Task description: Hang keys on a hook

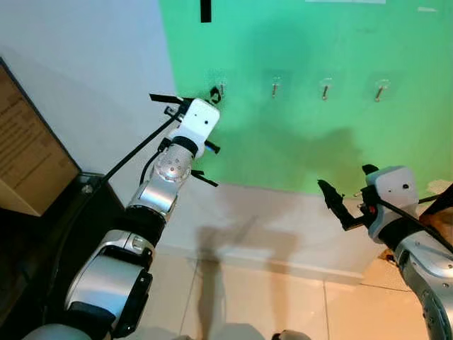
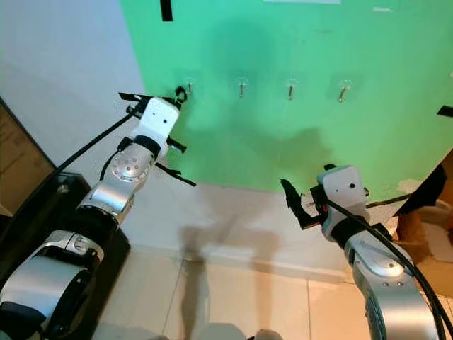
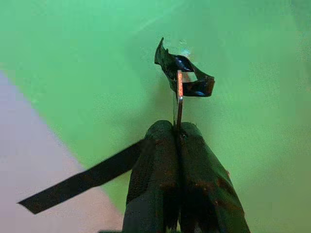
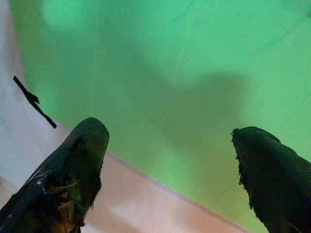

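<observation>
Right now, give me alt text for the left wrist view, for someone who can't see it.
The left gripper, fingers pressed together on a thin metal key, holds it up to a hook on a green wall. A dark looped key strap sits at the key's top, against the hook.

Left arm [image 1: 152, 195] stretched up and forward toward twelve o'clock, elbow bent low, white wrist [image 1: 197, 122] raised high. Left gripper [image 3: 177, 132] pressed tight together, fingers [image 3: 156, 165] side by side with no gap, pinching a thin key [image 3: 179, 94] that stands up from the tips. Right arm [image 1: 425, 265] held lower at about four o'clock, forearm angled inward toward nine o'clock. Right gripper [image 4: 170, 145] spread wide, two black fingers [image 4: 82, 160] well apart, nothing between them.
</observation>
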Available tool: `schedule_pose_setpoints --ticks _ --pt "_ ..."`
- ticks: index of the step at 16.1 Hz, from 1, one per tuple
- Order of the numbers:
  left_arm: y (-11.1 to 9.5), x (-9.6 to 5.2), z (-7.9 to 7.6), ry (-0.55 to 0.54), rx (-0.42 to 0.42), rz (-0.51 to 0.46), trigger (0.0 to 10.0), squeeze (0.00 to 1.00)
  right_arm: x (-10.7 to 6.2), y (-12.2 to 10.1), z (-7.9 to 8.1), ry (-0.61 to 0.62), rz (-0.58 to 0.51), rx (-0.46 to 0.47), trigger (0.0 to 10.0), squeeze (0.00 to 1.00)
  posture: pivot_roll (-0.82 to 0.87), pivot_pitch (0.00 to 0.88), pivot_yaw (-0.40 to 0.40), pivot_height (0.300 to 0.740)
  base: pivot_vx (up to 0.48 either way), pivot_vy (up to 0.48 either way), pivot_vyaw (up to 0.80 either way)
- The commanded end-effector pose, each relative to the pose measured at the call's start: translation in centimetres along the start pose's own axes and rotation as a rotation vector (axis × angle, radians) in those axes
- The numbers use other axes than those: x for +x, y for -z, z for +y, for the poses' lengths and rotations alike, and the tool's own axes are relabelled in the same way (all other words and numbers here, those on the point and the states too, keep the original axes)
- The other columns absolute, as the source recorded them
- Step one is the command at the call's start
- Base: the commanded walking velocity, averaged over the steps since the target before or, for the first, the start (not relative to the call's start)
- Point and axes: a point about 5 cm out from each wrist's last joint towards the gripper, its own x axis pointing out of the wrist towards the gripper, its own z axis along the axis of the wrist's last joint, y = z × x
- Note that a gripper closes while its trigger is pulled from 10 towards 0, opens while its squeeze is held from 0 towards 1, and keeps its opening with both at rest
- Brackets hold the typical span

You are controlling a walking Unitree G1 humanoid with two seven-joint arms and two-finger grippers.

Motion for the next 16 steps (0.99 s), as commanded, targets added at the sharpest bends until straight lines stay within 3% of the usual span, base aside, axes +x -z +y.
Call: schedule_pose_setpoints --ticks 1,7,16 --pt "0.0 -0.1 0.4 -0.023 0.000 -0.006 10.0 0.00 0.1 -0.5 0.2 -0.023 -0.013 -0.007 10.0 0.00 -0.21 0.000 0.040 0.740 0.000 0.000 0.00" --pt "1.3 -0.2 -0.1 0.014 0.016 0.074 10.0 0.00 0.3 -0.6 0.3 -0.049 -0.017 -0.014 10.0 0.00 -0.22 0.000 0.036 0.740 0.000 0.000 0.00" --pt "1.1 0.3 -1.2 0.086 0.044 0.073 10.0 0.00 0.2 -0.7 0.3 -0.057 -0.020 -0.020 10.0 0.00 -0.23 0.000 0.039 0.740 0.000 0.000 0.00"
